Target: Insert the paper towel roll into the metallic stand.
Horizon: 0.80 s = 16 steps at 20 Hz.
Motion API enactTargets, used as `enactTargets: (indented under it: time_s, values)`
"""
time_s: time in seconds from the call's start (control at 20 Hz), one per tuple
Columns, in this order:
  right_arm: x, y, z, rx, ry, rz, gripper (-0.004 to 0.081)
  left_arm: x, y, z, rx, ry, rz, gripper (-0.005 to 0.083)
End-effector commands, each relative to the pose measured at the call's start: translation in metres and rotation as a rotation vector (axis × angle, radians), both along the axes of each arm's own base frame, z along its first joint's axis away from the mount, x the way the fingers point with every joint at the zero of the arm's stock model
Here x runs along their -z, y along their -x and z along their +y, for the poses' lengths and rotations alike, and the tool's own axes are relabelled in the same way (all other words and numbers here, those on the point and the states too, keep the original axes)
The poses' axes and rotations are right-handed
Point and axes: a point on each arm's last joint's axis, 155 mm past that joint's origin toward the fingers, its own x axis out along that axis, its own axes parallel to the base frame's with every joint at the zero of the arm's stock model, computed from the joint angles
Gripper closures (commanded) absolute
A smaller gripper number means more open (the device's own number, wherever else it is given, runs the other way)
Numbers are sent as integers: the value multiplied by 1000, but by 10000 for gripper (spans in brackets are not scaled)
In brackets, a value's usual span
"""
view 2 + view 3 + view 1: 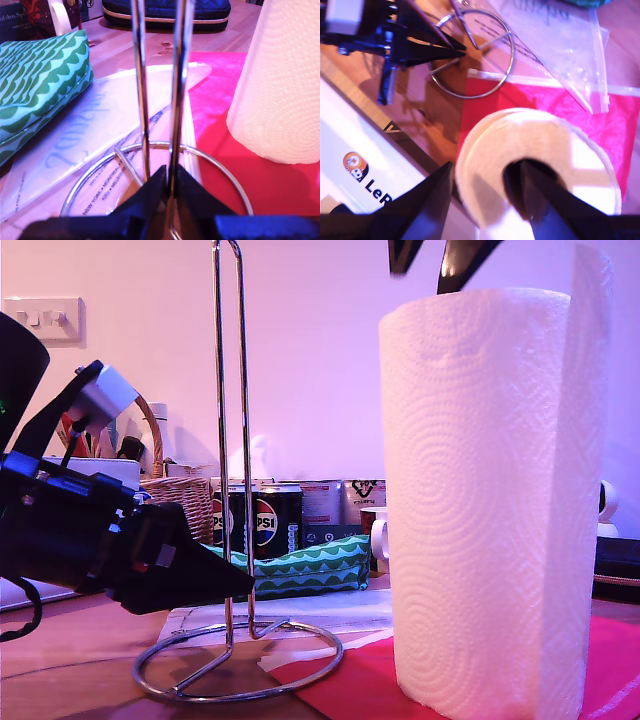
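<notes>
- Pinching the metallic stand [231,440] low on its upright, my first gripper [169,187] has its tips clenched on one of the two chrome rods just above the ring base, steadying it.
- My second gripper [485,200] straddles the wall of the paper towel roll [490,500]: one finger down the core, one outside, seemingly grasping it, though firm contact is hard to confirm.
- In the exterior view the roll stands on the red mat [350,680] at about four o'clock of the stand, just beside the ring and not yet threaded.
- Risks, as I judge them: the soft wall could crush or slip during lifting; the core could snag the rod's top; the loose sheet could catch.
- A thin-rod pinch may let the stand tilt.
</notes>
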Motion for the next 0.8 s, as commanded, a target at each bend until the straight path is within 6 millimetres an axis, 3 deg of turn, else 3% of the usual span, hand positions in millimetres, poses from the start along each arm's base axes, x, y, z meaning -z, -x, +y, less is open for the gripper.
enactTargets:
  time_s: [0.0, 0.4, 0.75]
  values:
    - [6, 3, 2, -1, 13, 16, 382, 5, 2, 0, 3, -10, 17, 798]
    - [54, 24, -19, 21, 125, 137, 383, 5, 2, 0, 2, -11, 17, 798]
    - [47, 19, -16, -7, 114, 108, 382, 5, 2, 0, 2, -10, 17, 798]
